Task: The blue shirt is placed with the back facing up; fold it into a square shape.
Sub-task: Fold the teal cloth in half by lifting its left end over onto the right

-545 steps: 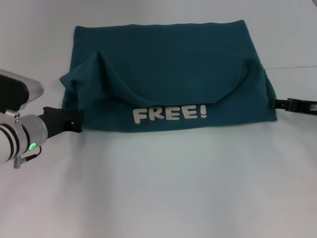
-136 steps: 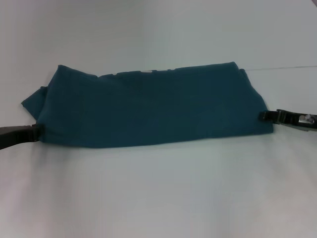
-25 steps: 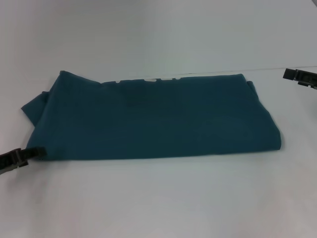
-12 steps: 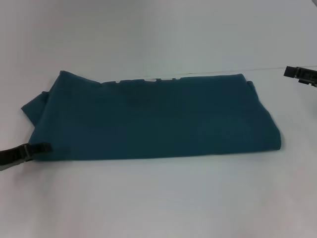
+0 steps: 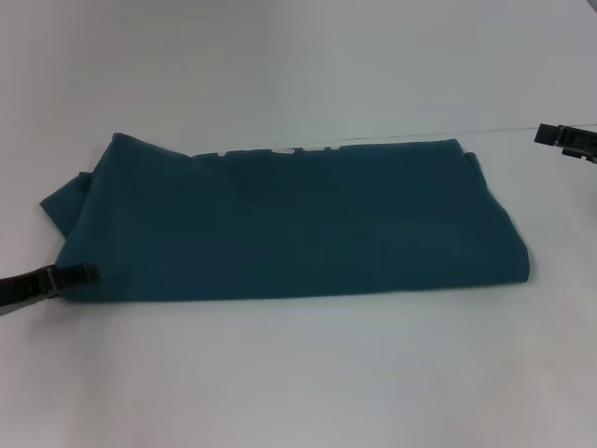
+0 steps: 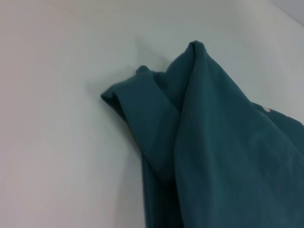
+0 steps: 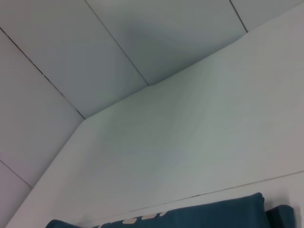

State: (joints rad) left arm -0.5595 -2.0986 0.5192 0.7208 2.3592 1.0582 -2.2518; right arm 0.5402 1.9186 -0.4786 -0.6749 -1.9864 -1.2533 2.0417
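Fabric of the blue shirt (image 5: 289, 219) meets the left end effector (image 5: 82, 273) at its near left corner; grip unclear. Right end effector (image 5: 546, 134) hovers well apart, state unclear. Shirt lies folded on the white surface (image 5: 298, 373).

The blue shirt (image 5: 289, 224) lies folded into a wide band across the middle of the table (image 5: 298, 373). The left gripper (image 5: 79, 273) sits at the shirt's near left corner, touching its edge. The right gripper (image 5: 550, 136) is far to the right, beyond the shirt's far right corner, well apart from it.
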